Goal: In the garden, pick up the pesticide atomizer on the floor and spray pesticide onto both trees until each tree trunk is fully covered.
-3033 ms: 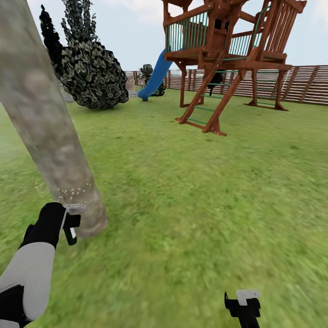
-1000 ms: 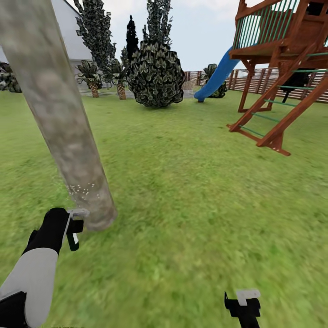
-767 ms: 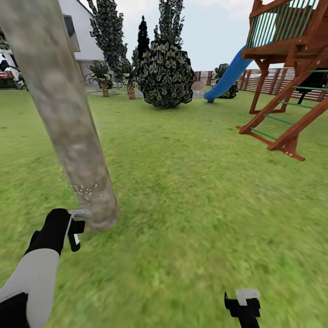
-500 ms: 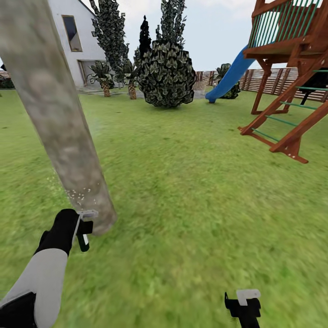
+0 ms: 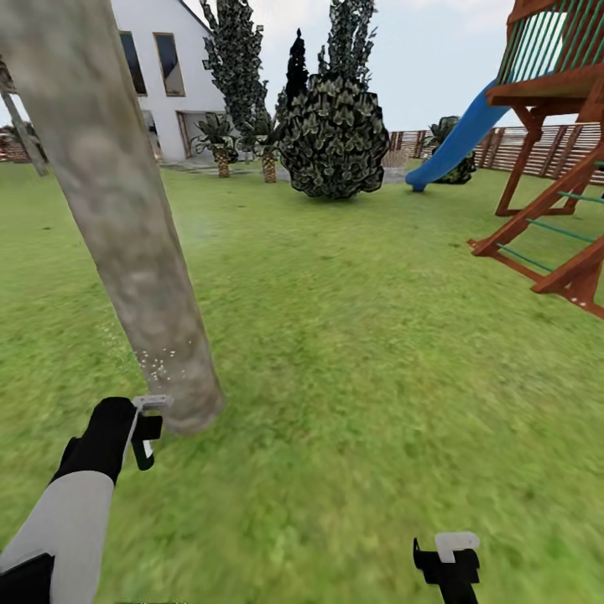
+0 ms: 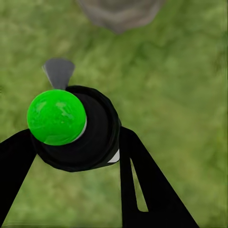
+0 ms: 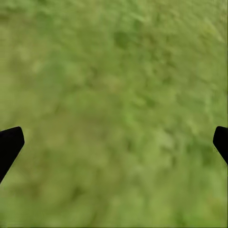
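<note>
In the left wrist view my left gripper [image 6: 76,137] is shut on the pesticide atomizer [image 6: 90,137], a black round body with a bright green cap and a grey nozzle. In the head view the atomizer [image 5: 143,446] hangs in my left gripper [image 5: 144,421] just left of the foot of a thick grey-brown tree trunk [image 5: 126,210], close to the bark. White specks dot the trunk low down. The trunk's foot [image 6: 118,12] also appears beyond the nozzle. My right gripper [image 5: 449,558] hangs open over the grass floor [image 5: 361,377], its fingertips wide apart in the right wrist view [image 7: 114,142].
A red-brown wooden play tower [image 5: 562,168] with a blue slide [image 5: 457,138] stands at the right. A dark bushy tree [image 5: 334,134], small palms [image 5: 220,143] and a white house [image 5: 159,84] lie ahead. A slat fence [image 5: 503,147] runs behind. A thin grey trunk [image 5: 21,126] leans far left.
The whole view has swung left, bringing the white house into sight and pushing the play tower toward the right edge. My left gripper stays by the trunk's foot with the atomizer.
</note>
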{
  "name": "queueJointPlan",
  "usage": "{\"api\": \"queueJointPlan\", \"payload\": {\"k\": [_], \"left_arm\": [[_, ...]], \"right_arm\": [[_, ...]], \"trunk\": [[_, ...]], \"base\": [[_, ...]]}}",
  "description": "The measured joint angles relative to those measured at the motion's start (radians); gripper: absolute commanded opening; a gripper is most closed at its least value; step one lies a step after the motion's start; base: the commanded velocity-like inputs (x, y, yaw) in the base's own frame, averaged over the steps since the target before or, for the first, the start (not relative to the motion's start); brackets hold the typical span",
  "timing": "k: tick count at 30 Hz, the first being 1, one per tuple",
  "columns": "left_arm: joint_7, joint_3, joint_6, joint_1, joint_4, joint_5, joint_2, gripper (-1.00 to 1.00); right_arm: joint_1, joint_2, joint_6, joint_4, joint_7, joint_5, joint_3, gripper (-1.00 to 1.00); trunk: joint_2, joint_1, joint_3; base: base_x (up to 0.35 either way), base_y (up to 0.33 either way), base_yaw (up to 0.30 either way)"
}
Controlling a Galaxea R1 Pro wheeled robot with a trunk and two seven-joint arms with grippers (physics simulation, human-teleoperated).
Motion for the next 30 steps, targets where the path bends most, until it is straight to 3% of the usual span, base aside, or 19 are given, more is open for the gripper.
{"api": "queueJointPlan", "payload": {"k": [7,11,21,30], "left_arm": [[0.012,-0.027,-0.003,0.002,0.002,-0.014,-0.002,-1.0],[0.013,-0.022,-0.002,0.047,-0.008,-0.014,0.002,-1.0],[0.014,-0.022,-0.002,0.054,-0.007,-0.006,0.0,-1.0],[0.013,-0.024,0.0,0.054,-0.014,0.001,-0.004,-1.0]], "right_arm": [[0.0,-0.002,0.0,0.0,0.0,0.0,0.0,1.0],[0.0,-0.001,0.0,0.0,0.001,0.0,0.001,1.0],[0.0,0.0,0.0,0.0,0.0,0.0,0.002,1.0],[0.0,0.0,0.0,0.0,0.0,0.0,0.002,1.0]], "trunk": [[0.0,0.0,0.0],[0.0,0.0,0.0],[0.0,0.0,0.0],[0.0,0.0,0.0]], "base": [[0.145,-0.24,0.017],[0.143,-0.249,0.033],[0.183,-0.228,0.269],[0.076,-0.098,0.276]]}}
